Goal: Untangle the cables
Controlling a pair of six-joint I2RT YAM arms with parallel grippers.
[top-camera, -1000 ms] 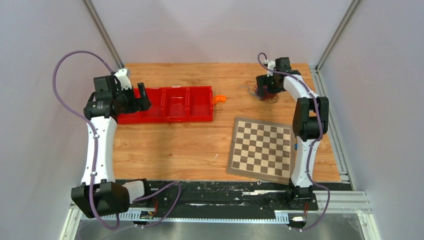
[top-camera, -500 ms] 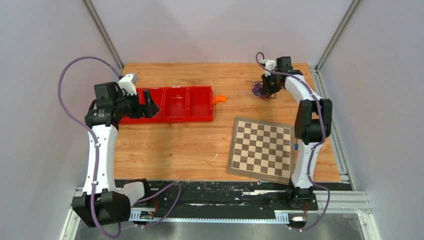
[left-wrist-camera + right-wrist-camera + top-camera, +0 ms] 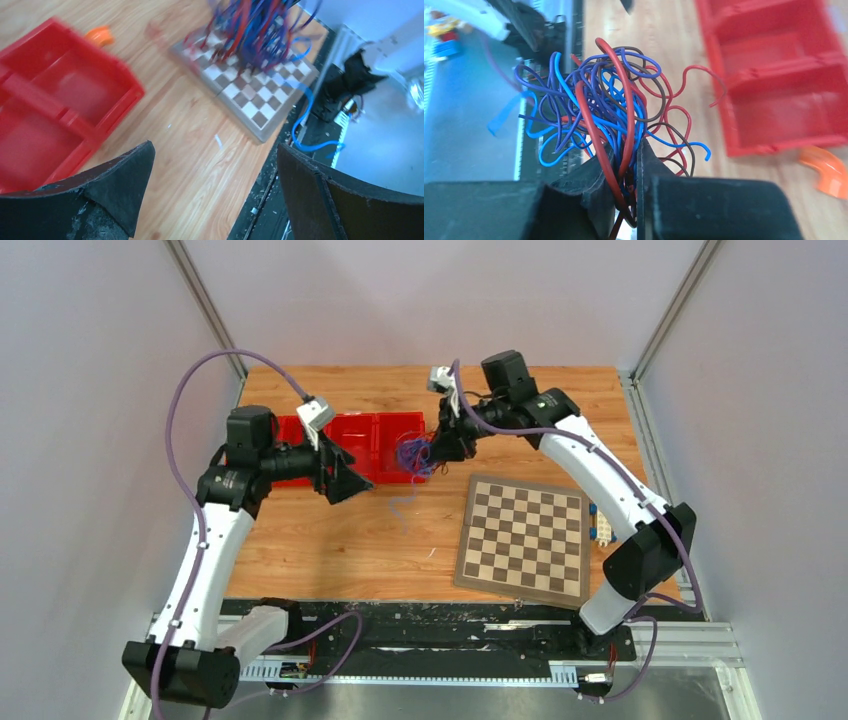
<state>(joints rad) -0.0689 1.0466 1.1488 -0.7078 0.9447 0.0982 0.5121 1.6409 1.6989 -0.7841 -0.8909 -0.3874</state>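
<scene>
The cables [image 3: 412,455] are a tangled bundle of thin blue, red, purple and dark wires, hanging in the air just in front of the red tray's right end. One strand [image 3: 400,505] dangles toward the table. My right gripper [image 3: 440,445] is shut on the bundle. In the right wrist view the cables [image 3: 609,110] fan out above the gripper [image 3: 626,147], with several strands pinched between the jaws. My left gripper [image 3: 345,480] is open and empty, to the left of the bundle and apart from it. In the left wrist view the blurred cables [image 3: 255,30] hang ahead of the gripper [image 3: 215,150].
A red compartment tray [image 3: 380,416] lies at the back left, partly under the left arm. A chessboard [image 3: 523,540] lies at the front right, with a small toy [image 3: 600,525] beside its right edge. An orange piece [image 3: 824,170] lies on the wood by the tray's corner.
My right arm has closed on the cable bundle at the back right, lifted it and carried it left to the tray's right end. My left arm has swung right, still open.
</scene>
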